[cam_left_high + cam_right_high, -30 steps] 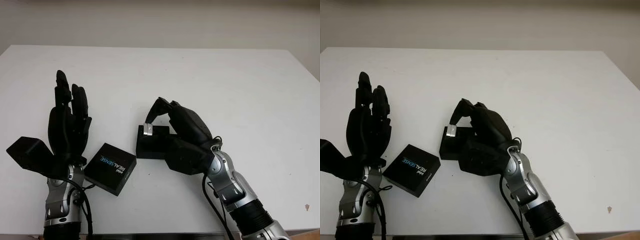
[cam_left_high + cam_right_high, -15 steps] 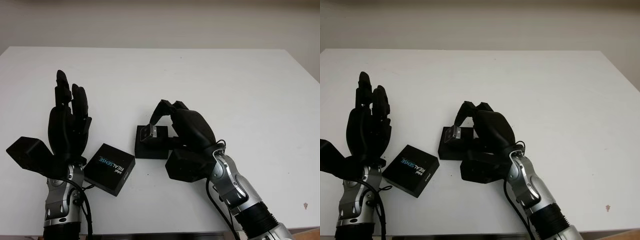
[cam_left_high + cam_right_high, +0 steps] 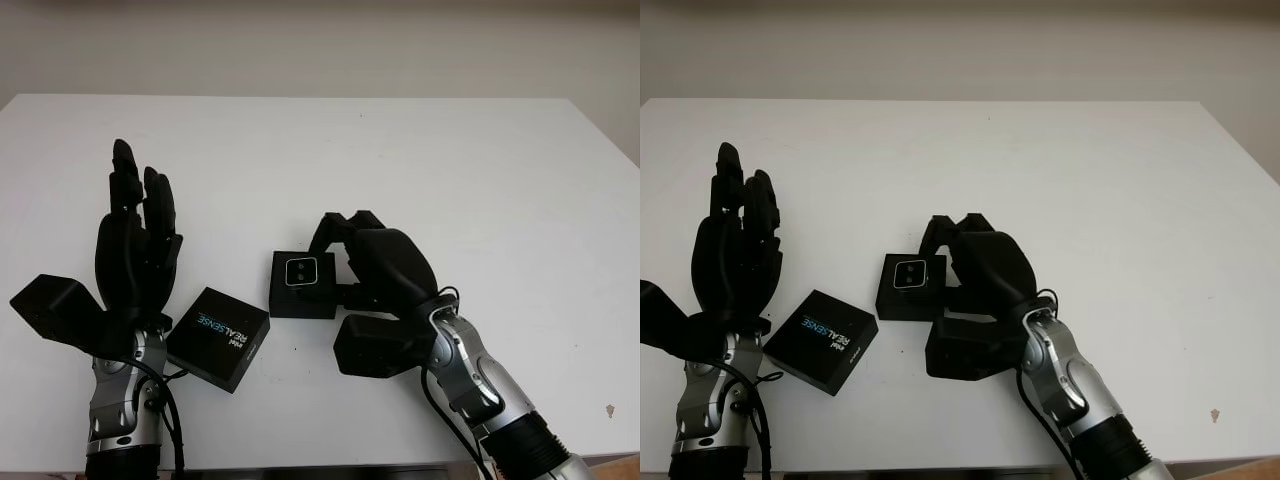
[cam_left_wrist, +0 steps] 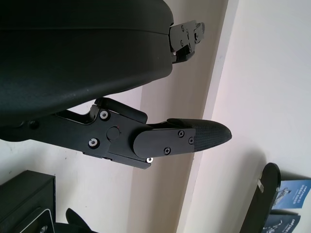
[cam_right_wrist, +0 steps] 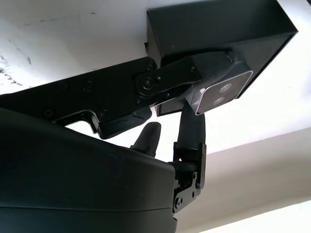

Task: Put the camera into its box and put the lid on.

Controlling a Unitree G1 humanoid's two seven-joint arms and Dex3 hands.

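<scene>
Our right hand (image 3: pixel 375 265) sits on the white bench (image 3: pixel 450 170) with its fingers curled around the camera (image 3: pixel 301 271), which lies face up in the black box (image 3: pixel 300 285) just ahead of the palm. The lid (image 3: pixel 220 337) lies on the bench beside the wrist of our left hand (image 3: pixel 135 250), which is raised and open, well apart from the box.

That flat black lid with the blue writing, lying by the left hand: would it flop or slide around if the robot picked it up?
The flat black lid with blue lettering shows crisp square edges, so it probably stays stiff rather than flopping. It looks deep and hollow, so likely light. Its smooth faces might slip between hard fingers, and it lies flat on the white table, so it seems unlikely to roll.
</scene>
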